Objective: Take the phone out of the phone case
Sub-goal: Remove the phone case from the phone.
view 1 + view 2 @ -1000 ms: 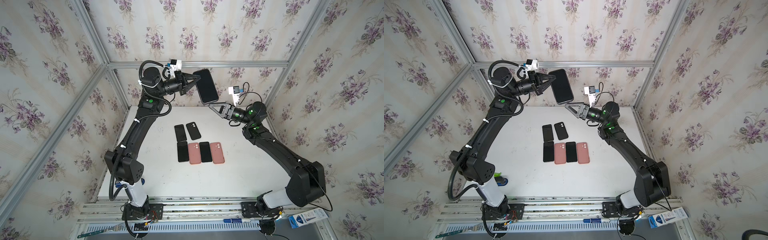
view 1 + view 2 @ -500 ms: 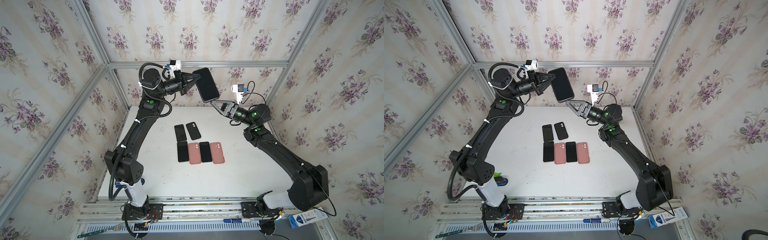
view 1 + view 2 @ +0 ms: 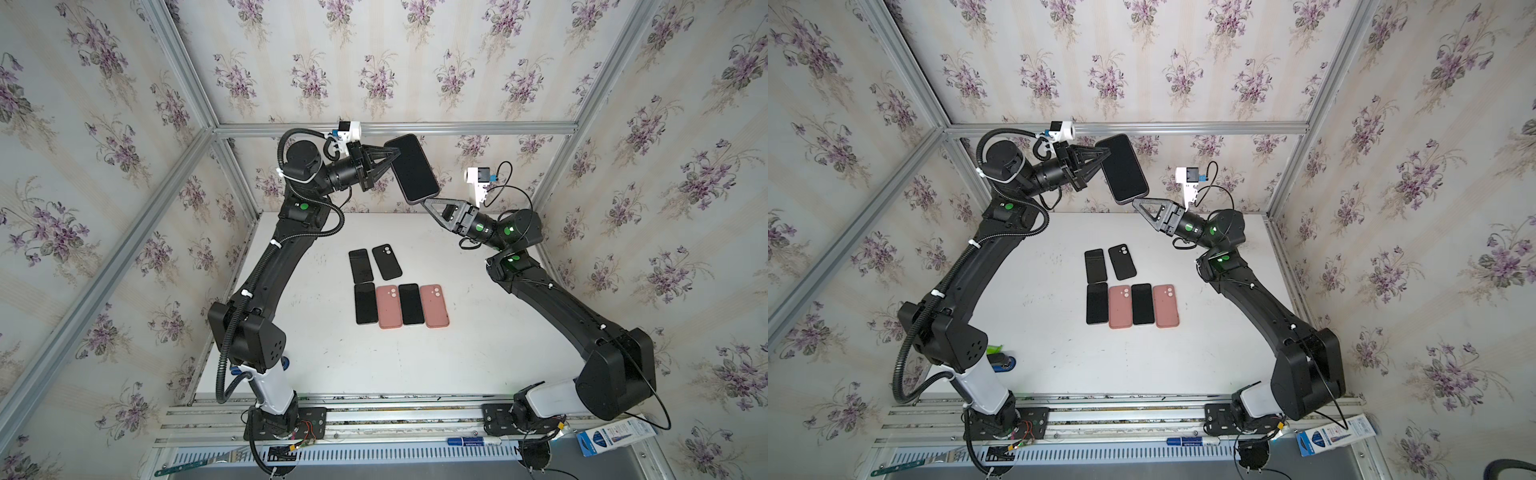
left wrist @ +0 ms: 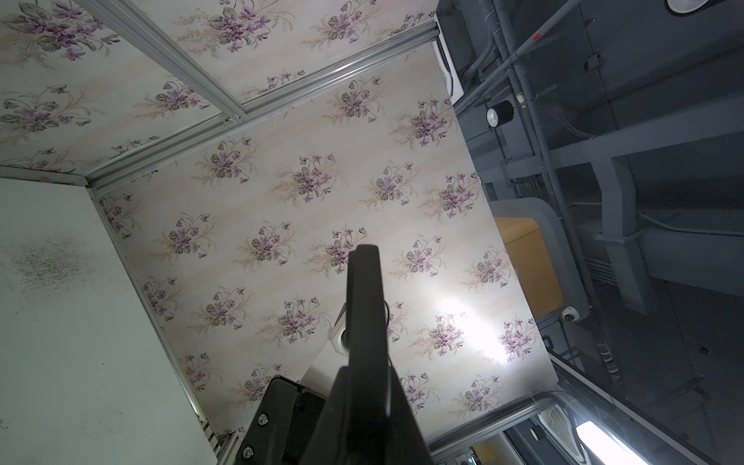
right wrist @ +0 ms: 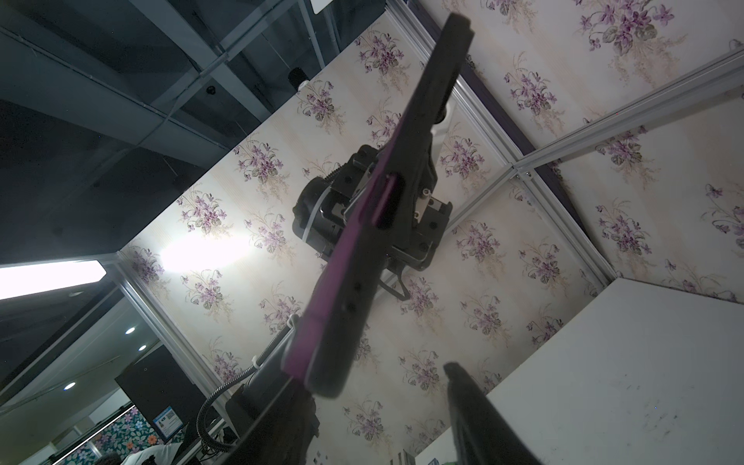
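Observation:
The phone (image 3: 417,168) (image 3: 1124,167) in its dark phone case hangs high above the back of the table, dark flat face toward both top views. My left gripper (image 3: 392,156) (image 3: 1102,156) is shut on its upper left edge. The left wrist view shows the phone (image 4: 364,302) edge-on between the shut jaws. My right gripper (image 3: 430,204) (image 3: 1138,204) is open at the phone's lower end. In the right wrist view that end (image 5: 322,374) lies between the spread fingers, close to one finger and well apart from the other fingertip (image 5: 453,368); one face looks purple there.
On the white table (image 3: 478,353) lie a black phone (image 3: 359,266) and a black case (image 3: 386,262), with a row of two black phones and two pink cases (image 3: 433,305) in front. A blue marker (image 3: 469,441) and a box (image 3: 615,436) sit by the front rail.
My right gripper has risen a little, and its jaws straddle the phone's lower end. The left gripper has kept its hold on the raised phone.

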